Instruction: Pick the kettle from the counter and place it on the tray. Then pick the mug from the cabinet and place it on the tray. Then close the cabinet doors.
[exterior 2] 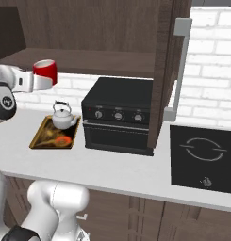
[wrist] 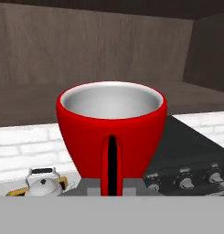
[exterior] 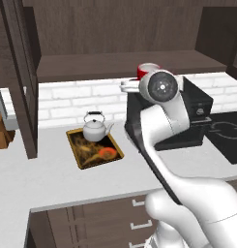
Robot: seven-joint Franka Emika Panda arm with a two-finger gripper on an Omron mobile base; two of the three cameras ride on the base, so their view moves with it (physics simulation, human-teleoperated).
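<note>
**Red mug held in the claw, out in front of the open cupboard**

The two-finger gripper (exterior 2: 47, 81) pinched the small bright red tapered mug (wrist: 111, 132) by its handle, which faced back toward the hand. The mug stood upright, its pale grey inside showing, clear of every surface.

Behind the claw and just above it ran the single shelf of the wide dark brown wood wall cabinet (exterior 2: 93, 59). A tall cabinet door (exterior 2: 169, 61) with a long silver bar handle stood swung out, well off to the claw's right; the other door (exterior: 21, 82) hung open far to its left.

Below the claw and to its left lay the rectangular golden-rimmed tray (exterior: 81, 157) with its dark picture and orange patch, resting on the pale grey-white counter (exterior: 52, 179). The squat white-silver kettle (exterior: 95, 128) with a thin dark arched handle sat on the tray's far end. Directly below and to the claw's right stood a black oven box (exterior 2: 119, 122) with three knobs.
</note>
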